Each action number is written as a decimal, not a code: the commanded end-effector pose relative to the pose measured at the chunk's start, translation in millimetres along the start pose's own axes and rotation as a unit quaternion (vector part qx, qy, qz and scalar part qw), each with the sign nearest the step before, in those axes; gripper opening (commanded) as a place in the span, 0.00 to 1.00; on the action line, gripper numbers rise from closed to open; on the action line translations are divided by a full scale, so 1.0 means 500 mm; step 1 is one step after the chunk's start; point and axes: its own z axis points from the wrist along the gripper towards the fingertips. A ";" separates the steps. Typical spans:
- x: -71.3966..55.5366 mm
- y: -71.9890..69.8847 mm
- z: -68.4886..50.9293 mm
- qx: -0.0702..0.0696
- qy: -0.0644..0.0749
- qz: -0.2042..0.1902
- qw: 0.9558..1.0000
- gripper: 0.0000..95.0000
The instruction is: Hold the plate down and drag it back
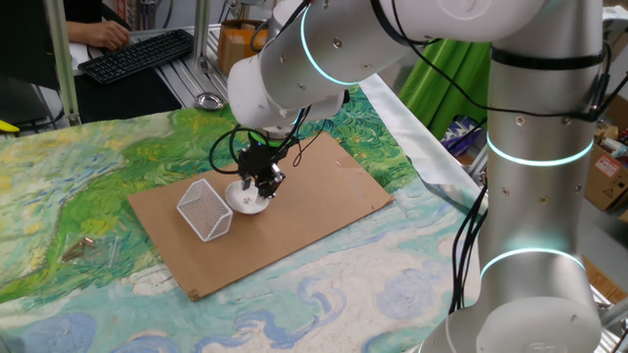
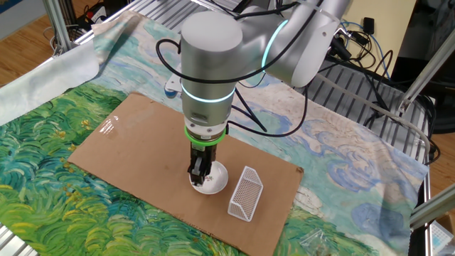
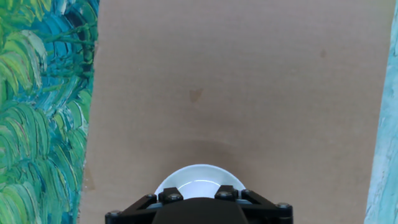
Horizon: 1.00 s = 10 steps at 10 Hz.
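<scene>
Hand view: plate (image 3: 198, 179) directly under gripper (image 3: 198, 208), on cardboard (image 3: 249, 93); jaw spacing can't be told.

Gripper (image 2: 200, 178) points straight down over the plate (image 2: 213, 183), fingertips down in the dish. Plate sits on the cardboard sheet (image 2: 142, 142), which lies on the cloth (image 2: 43, 178). Wire basket (image 2: 245, 193) on the same sheet, just beside plate and gripper, apart.
</scene>
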 end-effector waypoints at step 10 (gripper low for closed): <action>-0.003 -0.002 -0.015 -0.002 0.007 -0.051 0.999 0.40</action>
